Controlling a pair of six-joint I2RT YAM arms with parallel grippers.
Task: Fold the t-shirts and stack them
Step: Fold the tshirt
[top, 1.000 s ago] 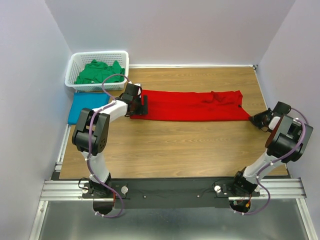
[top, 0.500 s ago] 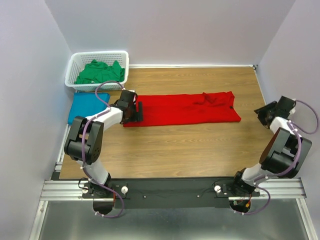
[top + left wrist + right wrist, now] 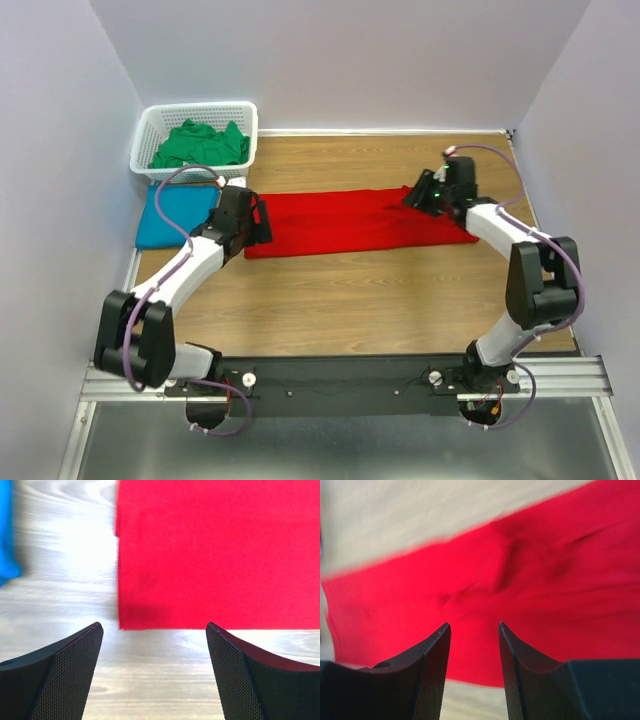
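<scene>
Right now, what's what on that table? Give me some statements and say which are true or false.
1. The red t-shirt lies as a long strip on the table. True.
2. The green t-shirt is spread flat on the wood. False: it sits bunched in the white basket.
3. The left gripper is open, holding nothing. True.
4. The teal t-shirt lies on top of the red one. False: it lies apart, left of it.
5. The right gripper grips the basket. False: it is open, above the red t-shirt's right end.
</scene>
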